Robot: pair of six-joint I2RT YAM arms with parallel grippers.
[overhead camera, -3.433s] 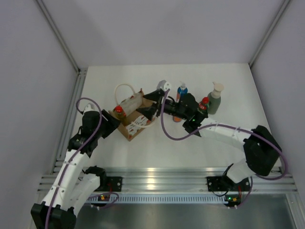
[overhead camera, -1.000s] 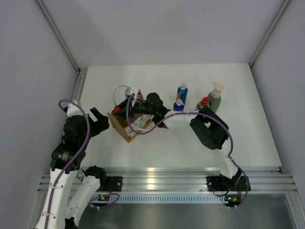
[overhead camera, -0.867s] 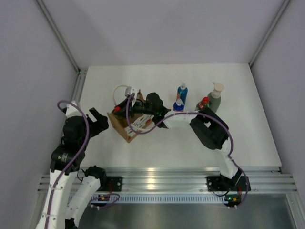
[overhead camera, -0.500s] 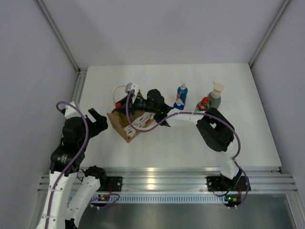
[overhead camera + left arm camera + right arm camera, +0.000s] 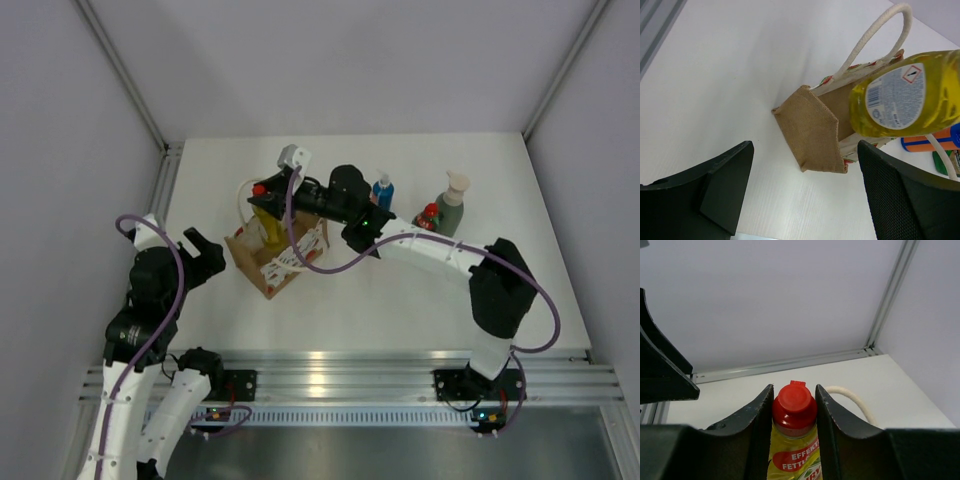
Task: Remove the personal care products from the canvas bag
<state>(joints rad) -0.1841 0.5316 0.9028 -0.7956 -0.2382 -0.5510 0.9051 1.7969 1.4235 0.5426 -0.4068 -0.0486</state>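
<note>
My right gripper (image 5: 268, 197) is shut on the yellow-green bottle with red cap (image 5: 262, 214) and holds it above the far end of the canvas bag (image 5: 272, 262). In the right wrist view the fingers (image 5: 757, 420) clamp the bottle's red cap. The left wrist view shows the bottle (image 5: 905, 95) hanging over the tan bag (image 5: 815, 130). My left gripper (image 5: 200, 255) is open and empty, left of the bag (image 5: 802, 165). The blue bottle (image 5: 382, 188), dark green bottle (image 5: 430, 215) and grey-green pump bottle (image 5: 452, 205) stand on the table. The orange bottle (image 5: 930, 142) stands beyond the bag.
The bag's white rope handle (image 5: 245, 190) loops up beside the lifted bottle, and shows in the right wrist view (image 5: 850, 397). The right arm (image 5: 420, 245) stretches across the table in front of the standing bottles. Grey walls and a rail (image 5: 150, 250) border the table.
My right gripper has risen out of the bag with the yellow-green bottle, moving up and toward the back. The left gripper stayed open beside the bag.
</note>
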